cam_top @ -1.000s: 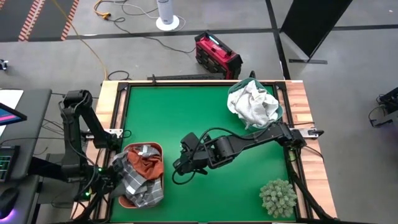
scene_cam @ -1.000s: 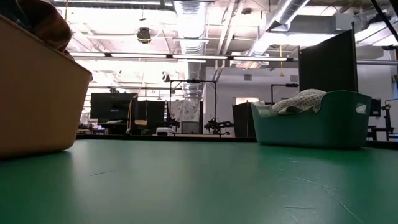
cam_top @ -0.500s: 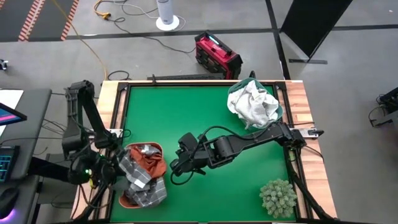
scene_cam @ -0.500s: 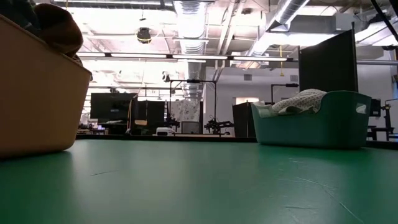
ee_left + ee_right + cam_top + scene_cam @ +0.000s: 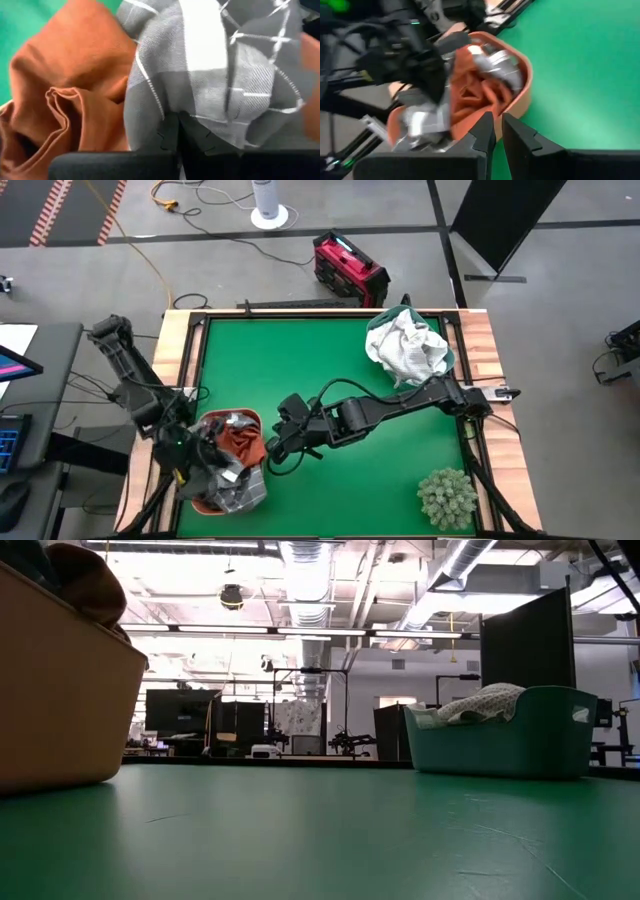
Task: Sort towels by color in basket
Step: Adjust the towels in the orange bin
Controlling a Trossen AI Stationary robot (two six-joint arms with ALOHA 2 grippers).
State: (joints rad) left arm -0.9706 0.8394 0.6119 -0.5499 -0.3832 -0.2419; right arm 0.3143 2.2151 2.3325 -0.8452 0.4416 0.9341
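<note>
Left gripper [image 5: 177, 135] clamps grey checked towel [image 5: 225, 80].

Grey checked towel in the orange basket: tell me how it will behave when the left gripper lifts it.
The grey checked towel is probably floppy: it lies crumpled in soft folds. It looks light, so it should drape and hang from the left gripper, shut on a fold. It may drag the rust towel it touches.

A rust-orange towel [image 5: 75, 75] and a grey checked towel [image 5: 225, 75] fill the orange-brown basket [image 5: 255, 420], white towels [image 5: 405, 345] the teal basket [image 5: 540, 735], on green worktop [image 5: 300, 360].
</note>
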